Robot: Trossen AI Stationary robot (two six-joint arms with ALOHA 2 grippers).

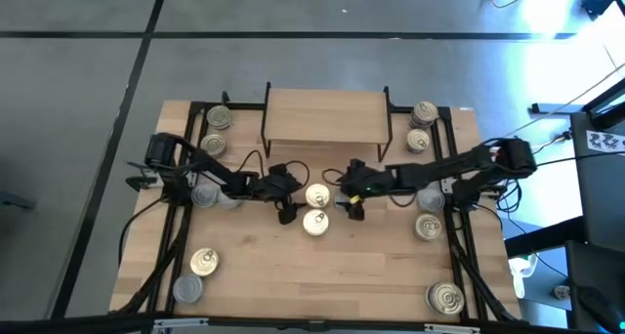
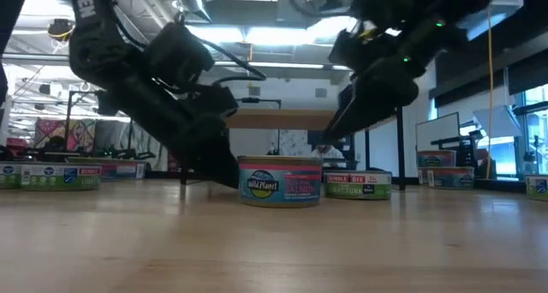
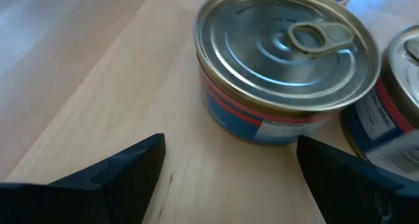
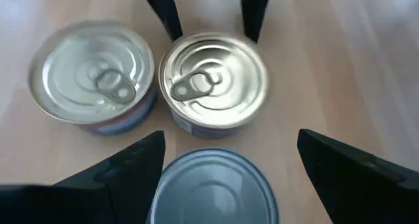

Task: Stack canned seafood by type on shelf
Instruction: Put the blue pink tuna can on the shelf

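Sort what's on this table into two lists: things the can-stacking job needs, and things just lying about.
Needed for the job:
- shelf, nothing on it yet
- two middle cans, between the grippers
- cans at both sides and the front corners
- left gripper, open
- right gripper, open

Just lying about:
- cables along the table edges
- black frame around the table

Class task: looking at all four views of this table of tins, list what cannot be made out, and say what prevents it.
- Low light-wood shelf: the space beneath it is hidden in the high view by its own top.
- Plain silver-lidded tin: cut off by the right wrist picture's edge.
- Far tins' labels: too small in the low view.
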